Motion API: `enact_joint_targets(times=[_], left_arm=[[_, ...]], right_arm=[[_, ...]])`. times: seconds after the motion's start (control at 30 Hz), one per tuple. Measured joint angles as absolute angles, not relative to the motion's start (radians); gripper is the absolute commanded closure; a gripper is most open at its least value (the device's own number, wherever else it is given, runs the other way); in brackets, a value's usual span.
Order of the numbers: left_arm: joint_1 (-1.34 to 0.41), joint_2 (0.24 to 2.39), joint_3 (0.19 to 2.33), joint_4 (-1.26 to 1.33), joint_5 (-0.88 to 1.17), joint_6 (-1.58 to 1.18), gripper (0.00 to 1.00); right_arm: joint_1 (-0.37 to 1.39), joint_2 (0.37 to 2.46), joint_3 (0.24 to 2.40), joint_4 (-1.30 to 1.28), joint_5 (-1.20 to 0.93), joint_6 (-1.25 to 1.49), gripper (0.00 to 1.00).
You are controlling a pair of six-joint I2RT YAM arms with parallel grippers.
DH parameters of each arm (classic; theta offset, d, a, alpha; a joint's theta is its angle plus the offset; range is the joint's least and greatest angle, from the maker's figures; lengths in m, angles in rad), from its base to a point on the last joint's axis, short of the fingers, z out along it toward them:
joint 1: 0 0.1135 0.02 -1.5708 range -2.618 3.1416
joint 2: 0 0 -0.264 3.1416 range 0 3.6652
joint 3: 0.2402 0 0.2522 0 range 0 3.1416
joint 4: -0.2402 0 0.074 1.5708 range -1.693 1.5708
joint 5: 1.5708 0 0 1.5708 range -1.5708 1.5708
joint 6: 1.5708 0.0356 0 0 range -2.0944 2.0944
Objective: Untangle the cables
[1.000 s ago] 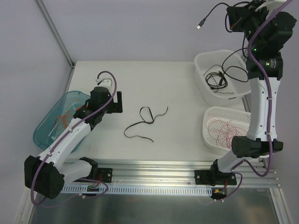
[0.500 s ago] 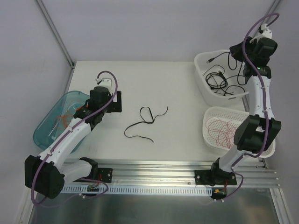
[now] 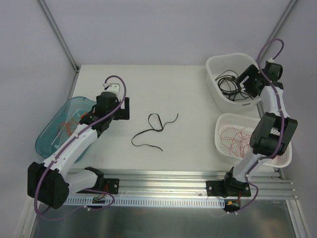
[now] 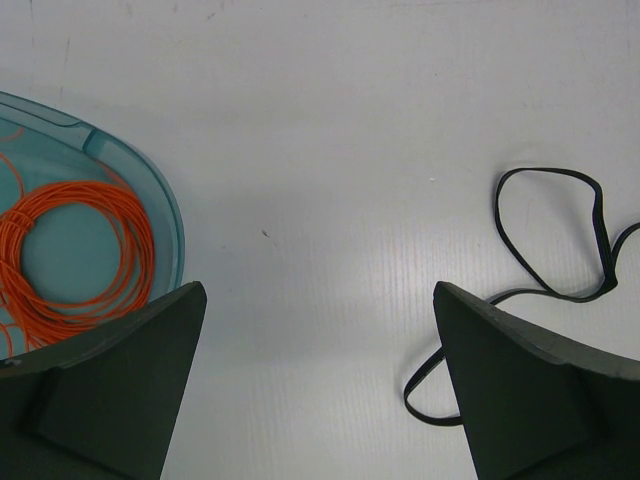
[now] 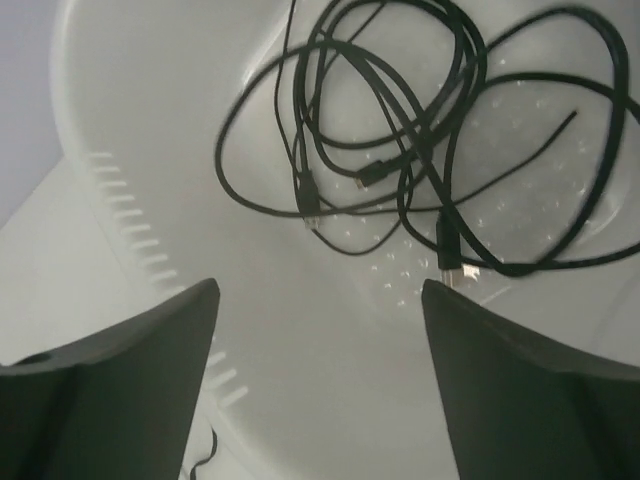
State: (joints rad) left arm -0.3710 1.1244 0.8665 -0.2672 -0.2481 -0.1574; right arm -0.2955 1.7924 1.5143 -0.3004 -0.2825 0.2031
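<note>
The right claw [image 5: 315, 300] hangs spread and empty over the round white plastic tub [image 3: 233, 55], where thin black cables [image 5: 405, 140] lie looped across one another. A lone black cable [image 3: 147, 132] lies loose on the white surface [image 3: 173, 89] near the left claw [image 4: 318, 300], also spread and empty. Likely risk: pinching several strands at once, so lifting tightens the loops into knots.

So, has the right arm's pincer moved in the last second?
Yes. The right pincer has dropped from high above the white tub to just over the black cables lying in it, and it now hangs open.
</note>
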Motion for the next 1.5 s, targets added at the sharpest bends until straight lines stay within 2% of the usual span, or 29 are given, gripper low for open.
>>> enact_joint_targets(times=[0.1,0.13,0.33,0.53,0.7,0.83,1.1,1.23,1.27,1.5], left_arm=[[-0.371,1.124,0.867,-0.267,-0.248,-0.155,0.01],[-0.371,1.124,0.867,-0.267,-0.248,-0.155,0.01],[-0.371,1.124,0.867,-0.267,-0.248,-0.155,0.01],[-0.358,1.124,0.867,-0.267,-0.249,-0.156,0.01],[-0.317,1.124,0.867,-0.267,-0.253,-0.167,0.01],[-0.294,1.124,0.867,-0.267,-0.257,-0.171,0.01],[-0.28,1.123,0.867,-0.267,-0.26,-0.176,0.01],[-0.273,1.121,0.867,-0.267,-0.26,-0.179,0.01],[-0.273,1.119,0.867,-0.267,-0.26,-0.181,0.01],[-0.266,1.106,0.867,-0.267,-0.259,-0.192,0.01]], right_arm=[[-0.277,1.766,1.523,-0.374,-0.254,0.175,0.0],[-0.264,1.751,1.533,-0.405,-0.244,0.164,0.03],[-0.087,1.607,1.562,-0.503,-0.242,0.072,0.03],[0.236,1.526,1.49,-0.51,-0.269,-0.015,0.03],[0.466,1.625,1.431,-0.513,-0.24,-0.039,0.03],[0.606,1.727,1.394,-0.489,-0.122,0.063,0.03],[0.786,1.826,1.354,-0.468,0.162,0.354,0.03],[0.824,1.868,1.354,-0.468,0.234,0.45,0.01],[0.826,1.882,1.358,-0.469,0.246,0.47,0.13],[0.828,1.957,1.379,-0.468,0.312,0.557,0.39]])
